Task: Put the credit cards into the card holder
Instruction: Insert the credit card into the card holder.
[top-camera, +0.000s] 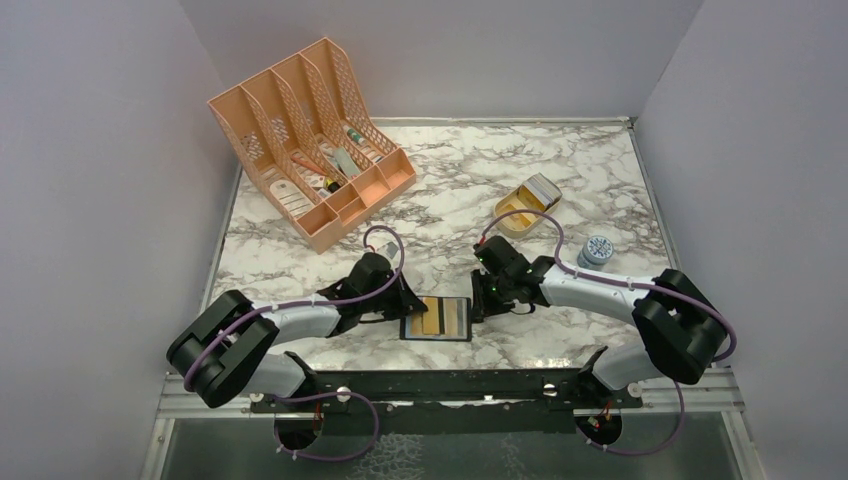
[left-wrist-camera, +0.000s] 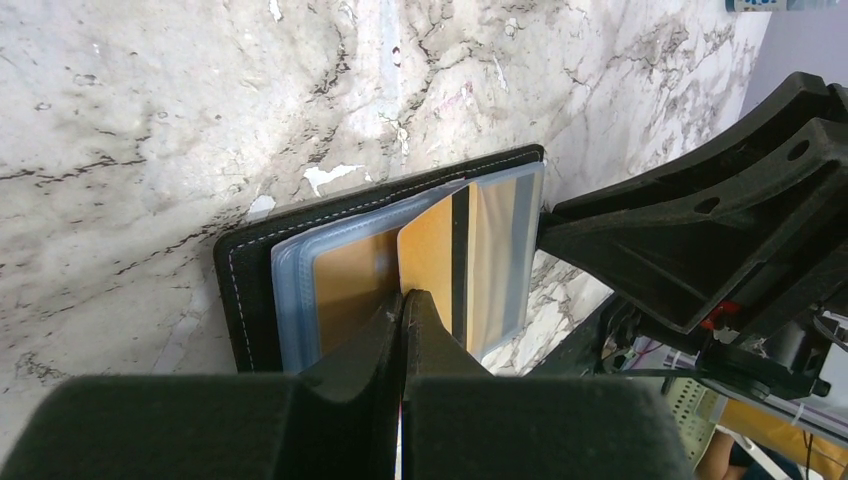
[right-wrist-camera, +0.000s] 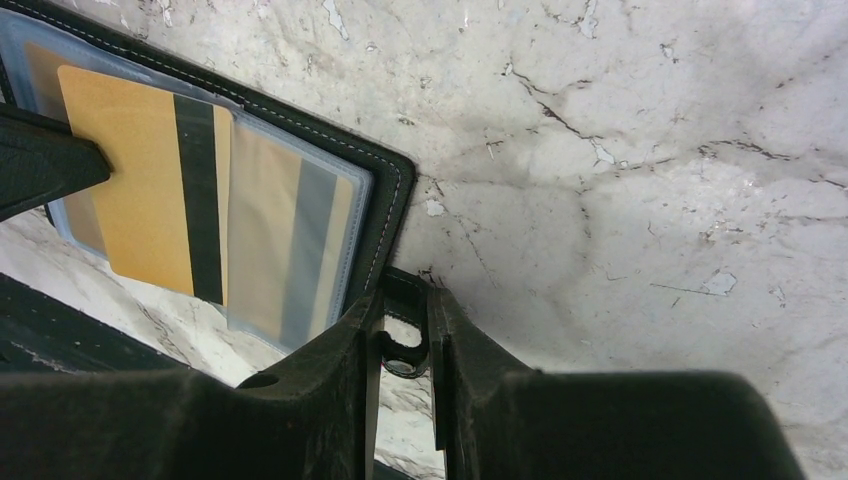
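The black card holder (top-camera: 436, 320) lies open on the marble table between both grippers, its clear sleeves facing up. My left gripper (left-wrist-camera: 403, 297) is shut on the near edge of a tan-orange credit card (left-wrist-camera: 435, 265) with a black stripe. That card lies partly in a sleeve. Other tan cards (left-wrist-camera: 350, 285) show inside the sleeves. In the right wrist view the same striped card (right-wrist-camera: 140, 190) lies over the holder (right-wrist-camera: 385, 200). My right gripper (right-wrist-camera: 403, 295) is part open around the holder's snap tab (right-wrist-camera: 405, 285) at its corner.
A peach desk organiser (top-camera: 310, 140) stands at the back left. A gold oval tin (top-camera: 527, 205) lies open at the back right, with a small round blue-grey jar (top-camera: 597, 250) near it. Grey walls close in three sides.
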